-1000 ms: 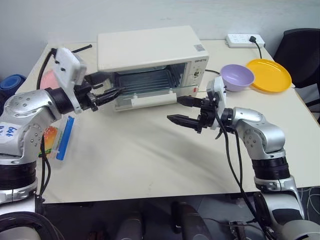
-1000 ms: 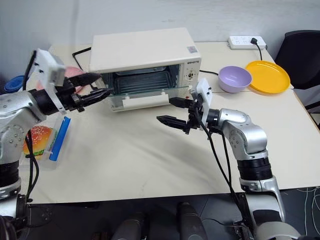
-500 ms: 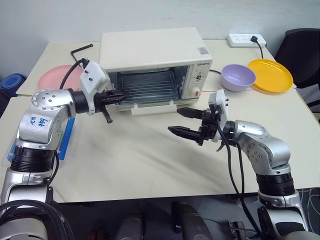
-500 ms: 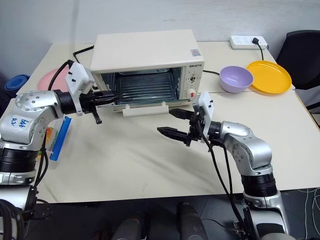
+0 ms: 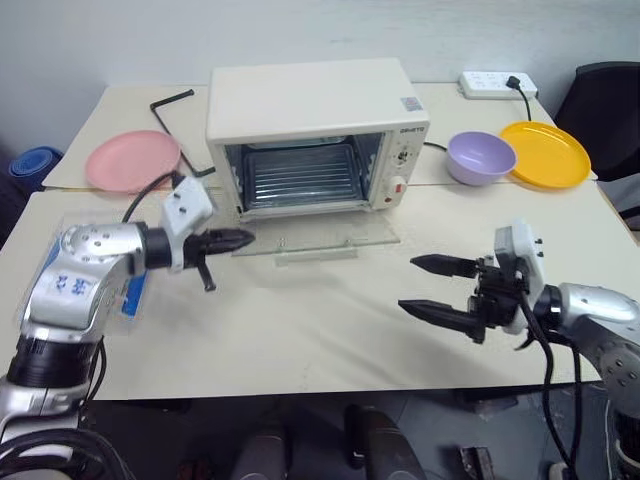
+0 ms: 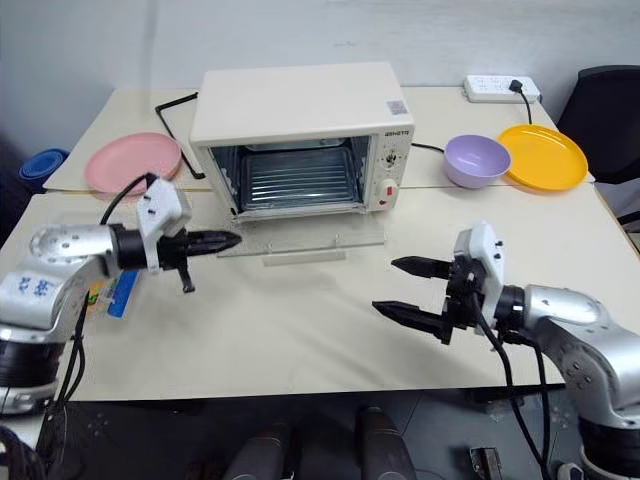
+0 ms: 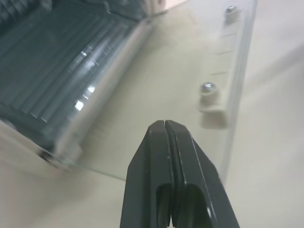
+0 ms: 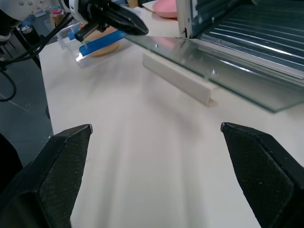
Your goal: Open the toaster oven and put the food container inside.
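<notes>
One step done: toaster oven (image 6: pixel 300 130) door now lowered over counter (image 6: pixel 300 320), was half-open second ago. Left hand (image 6: pixel 232 240) pinched shut, empty, at door's left corner. Right hand (image 6: pixel 410 290) spread wide, pulled back. Food container (image 8: pixel 97 45) waits behind left arm; I fetch it next.

Your two head cameras look forward and down over the table (image 5: pixel 300 320), sharing the toaster oven (image 5: pixel 315 130). Your left wrist camera sits close above its glass door (image 7: pixel 156 90); the right wrist camera views that door from farther off.
</notes>
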Tool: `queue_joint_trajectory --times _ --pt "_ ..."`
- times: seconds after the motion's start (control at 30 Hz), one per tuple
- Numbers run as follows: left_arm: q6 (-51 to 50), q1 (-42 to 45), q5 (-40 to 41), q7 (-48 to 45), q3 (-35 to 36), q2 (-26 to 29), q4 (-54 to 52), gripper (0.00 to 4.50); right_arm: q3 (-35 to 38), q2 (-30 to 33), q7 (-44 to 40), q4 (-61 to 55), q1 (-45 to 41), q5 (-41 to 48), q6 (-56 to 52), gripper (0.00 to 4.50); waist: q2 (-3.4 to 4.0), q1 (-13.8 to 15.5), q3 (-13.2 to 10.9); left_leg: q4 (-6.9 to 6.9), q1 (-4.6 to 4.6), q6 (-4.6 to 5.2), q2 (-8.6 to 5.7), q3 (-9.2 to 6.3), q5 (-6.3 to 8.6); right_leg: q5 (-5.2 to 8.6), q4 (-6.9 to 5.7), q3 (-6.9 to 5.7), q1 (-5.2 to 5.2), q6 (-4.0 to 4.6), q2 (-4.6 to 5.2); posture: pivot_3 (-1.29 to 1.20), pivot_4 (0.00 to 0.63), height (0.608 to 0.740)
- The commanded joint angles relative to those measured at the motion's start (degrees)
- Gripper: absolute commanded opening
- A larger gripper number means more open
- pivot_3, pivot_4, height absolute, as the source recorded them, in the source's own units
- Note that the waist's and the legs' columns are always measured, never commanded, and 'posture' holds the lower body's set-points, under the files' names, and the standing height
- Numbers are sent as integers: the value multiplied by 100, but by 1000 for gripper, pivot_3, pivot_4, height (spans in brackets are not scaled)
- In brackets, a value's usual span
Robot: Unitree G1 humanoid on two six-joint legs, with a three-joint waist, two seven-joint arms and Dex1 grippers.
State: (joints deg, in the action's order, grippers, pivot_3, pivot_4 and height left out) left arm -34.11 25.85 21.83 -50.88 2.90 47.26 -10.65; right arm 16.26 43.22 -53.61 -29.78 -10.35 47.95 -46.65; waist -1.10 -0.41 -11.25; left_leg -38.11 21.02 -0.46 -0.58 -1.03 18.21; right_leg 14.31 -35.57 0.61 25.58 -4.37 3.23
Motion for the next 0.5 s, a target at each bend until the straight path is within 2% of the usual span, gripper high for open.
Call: queue_joint_trajectory --times 0.03,0.33,0.43,0.5 --pt "-170 -398 -42 426 94 -221 -330 23 141 -28 277 -327 4 345 -47 4500 0 26 0 0 -4 0 0 0 0 0 -1 3 -4 0 2 0 150 740" --pt "67 -345 -575 927 -310 -795 274 23 -104 109 401 -357 -535 650 -65 4500 -7 76 4 -8 4 5 -17 -8 2 -4 5 -14 -8 -7 16 0 150 740" --pt "-183 -605 -469 1055 -137 -835 -88 23 -193 160 376 -298 -921 794 -114 4500 -7 36 4 -6 4 6 -15 -8 2 -4 4 -12 -7 -7 15 0 150 740" --pt "-580 -877 -181 1267 285 -892 -560 407 -295 185 323 -229 -1172 848 -114 4500 -7 13 4 -4 1 5 -11 -7 2 -4 4 -9 -7 -6 13 0 150 740"
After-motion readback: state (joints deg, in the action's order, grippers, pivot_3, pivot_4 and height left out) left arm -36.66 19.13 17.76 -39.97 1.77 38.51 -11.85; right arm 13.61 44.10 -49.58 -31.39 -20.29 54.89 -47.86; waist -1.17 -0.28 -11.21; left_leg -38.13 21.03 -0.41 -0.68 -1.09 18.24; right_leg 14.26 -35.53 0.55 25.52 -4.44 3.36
